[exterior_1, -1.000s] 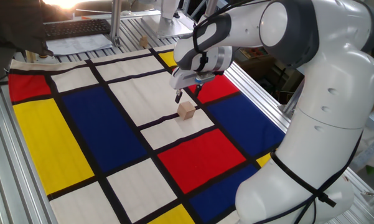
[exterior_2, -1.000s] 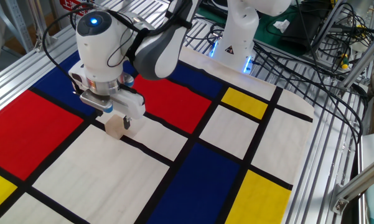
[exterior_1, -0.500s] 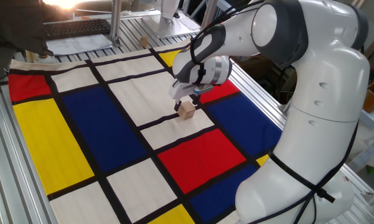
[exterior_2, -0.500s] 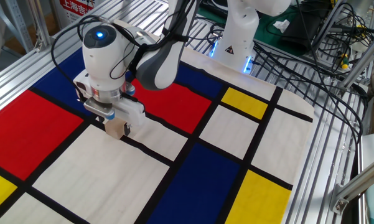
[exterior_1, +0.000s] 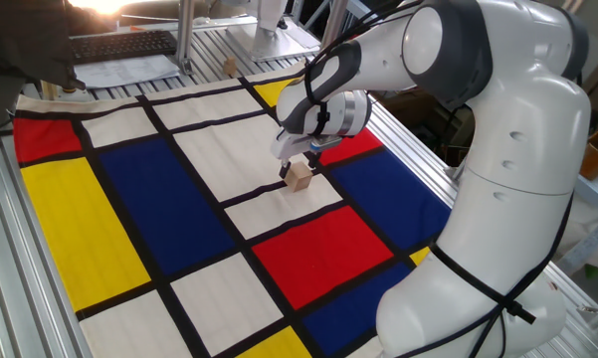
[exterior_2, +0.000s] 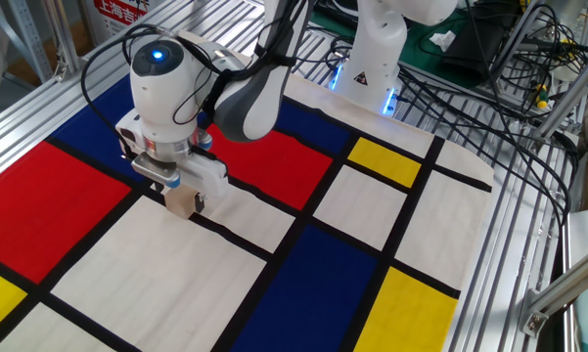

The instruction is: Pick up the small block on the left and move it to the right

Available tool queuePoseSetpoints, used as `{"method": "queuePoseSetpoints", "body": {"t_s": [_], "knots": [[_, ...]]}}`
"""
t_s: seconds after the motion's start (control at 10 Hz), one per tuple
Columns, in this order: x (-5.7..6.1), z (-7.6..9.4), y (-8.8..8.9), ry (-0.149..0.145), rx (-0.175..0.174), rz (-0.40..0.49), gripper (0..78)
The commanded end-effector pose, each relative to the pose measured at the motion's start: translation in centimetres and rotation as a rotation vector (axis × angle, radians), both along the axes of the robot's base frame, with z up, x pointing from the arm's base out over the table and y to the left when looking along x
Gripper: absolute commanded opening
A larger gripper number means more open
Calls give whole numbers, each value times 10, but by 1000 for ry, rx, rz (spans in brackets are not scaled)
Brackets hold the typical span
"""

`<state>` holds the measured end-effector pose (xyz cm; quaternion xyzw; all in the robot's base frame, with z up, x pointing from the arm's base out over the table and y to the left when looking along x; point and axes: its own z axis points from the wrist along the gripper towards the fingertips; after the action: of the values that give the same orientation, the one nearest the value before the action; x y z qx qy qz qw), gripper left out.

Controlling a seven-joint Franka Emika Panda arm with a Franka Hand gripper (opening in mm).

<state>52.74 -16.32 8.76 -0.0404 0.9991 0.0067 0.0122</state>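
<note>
The small light-tan wooden block (exterior_1: 299,178) sits on a white rectangle of the coloured cloth (exterior_1: 129,209), at a black line. It also shows in the other fixed view (exterior_2: 179,203). My gripper (exterior_1: 299,165) is lowered over the block, one finger on each side of it, jaws as wide apart as before the descent. In the other fixed view the gripper (exterior_2: 182,197) hides the block's top, and one dark fingertip (exterior_2: 198,202) shows at its right side. The block rests on the cloth.
The cloth carries red, blue, yellow and white rectangles on an aluminium-slat table (exterior_2: 528,244). The robot base (exterior_2: 372,59) and cables (exterior_2: 479,59) stand at the far edge. A keyboard (exterior_1: 119,45) and papers lie beyond the cloth.
One second ago the gripper hovered just above the block; it came down around it by half a second ago. Nothing has visibly moved since then.
</note>
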Motion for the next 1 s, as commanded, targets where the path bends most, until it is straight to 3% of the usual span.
{"method": "queuePoseSetpoints", "body": {"t_s": [0.1,1.0], "knots": [[-3,-1,-4,1,0,3,774],[-4,-7,-4,3,-2,49,774]]}}
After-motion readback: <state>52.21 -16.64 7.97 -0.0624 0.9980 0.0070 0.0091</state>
